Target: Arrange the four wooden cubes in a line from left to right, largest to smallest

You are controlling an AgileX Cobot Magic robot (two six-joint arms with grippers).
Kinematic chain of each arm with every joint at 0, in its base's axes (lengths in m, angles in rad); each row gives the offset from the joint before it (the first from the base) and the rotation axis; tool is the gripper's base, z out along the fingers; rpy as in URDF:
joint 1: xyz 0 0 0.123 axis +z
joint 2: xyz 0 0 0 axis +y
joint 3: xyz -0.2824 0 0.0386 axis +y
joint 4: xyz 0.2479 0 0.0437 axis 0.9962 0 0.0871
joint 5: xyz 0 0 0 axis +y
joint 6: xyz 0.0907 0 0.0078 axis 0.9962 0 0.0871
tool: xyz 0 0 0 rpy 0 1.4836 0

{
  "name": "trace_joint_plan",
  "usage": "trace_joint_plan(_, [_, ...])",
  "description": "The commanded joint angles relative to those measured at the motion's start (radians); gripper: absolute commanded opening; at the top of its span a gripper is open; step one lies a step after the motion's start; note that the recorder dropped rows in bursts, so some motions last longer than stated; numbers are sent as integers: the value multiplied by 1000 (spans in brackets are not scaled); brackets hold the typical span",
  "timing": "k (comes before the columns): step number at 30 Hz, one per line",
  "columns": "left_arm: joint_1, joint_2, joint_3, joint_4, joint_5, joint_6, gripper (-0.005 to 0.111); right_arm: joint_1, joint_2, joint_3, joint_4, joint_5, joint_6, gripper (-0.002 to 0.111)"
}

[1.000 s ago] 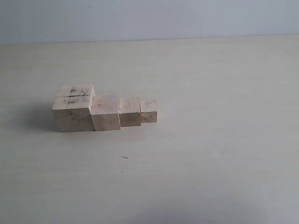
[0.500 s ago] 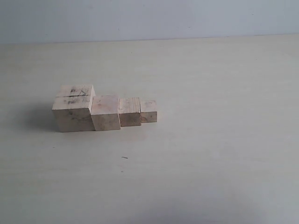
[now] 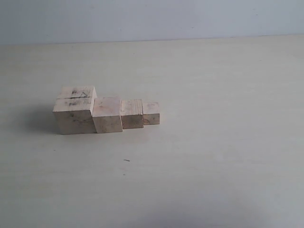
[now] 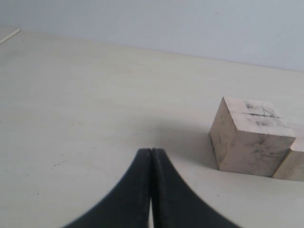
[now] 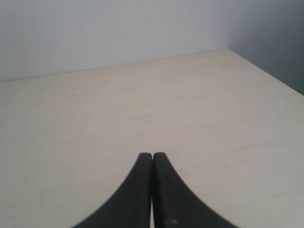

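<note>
Four pale wooden cubes stand in a touching row on the table in the exterior view. The largest cube (image 3: pixel 75 110), with dark marks and a groove on top, is at the left. To its right come the second cube (image 3: pixel 107 114), the third cube (image 3: pixel 132 113) and the smallest cube (image 3: pixel 151 112). Neither arm shows in the exterior view. My left gripper (image 4: pixel 151 151) is shut and empty, well above the table, apart from the largest cube (image 4: pixel 249 137). Only bare table lies ahead of my right gripper (image 5: pixel 152 155), which is shut and holds nothing.
The pale table (image 3: pixel 213 142) runs back to a grey-blue wall (image 3: pixel 152 19). A small dark speck (image 3: pixel 127 160) lies in front of the row. The right wrist view shows the table's corner and edge (image 5: pixel 266 71).
</note>
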Motion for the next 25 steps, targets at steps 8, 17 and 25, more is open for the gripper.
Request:
trace_joint_plan(8, [-5, -5, 3, -3, -10, 3, 0, -6, -6, 4, 6, -2, -2, 0])
trace_joint_plan(17, [-5, -5, 3, -3, -10, 3, 0, -6, -6, 4, 13, -2, -2, 0])
trace_joint_plan(25, [-5, -5, 3, -3, -10, 3, 0, -6, -6, 4, 13, -2, -2, 0])
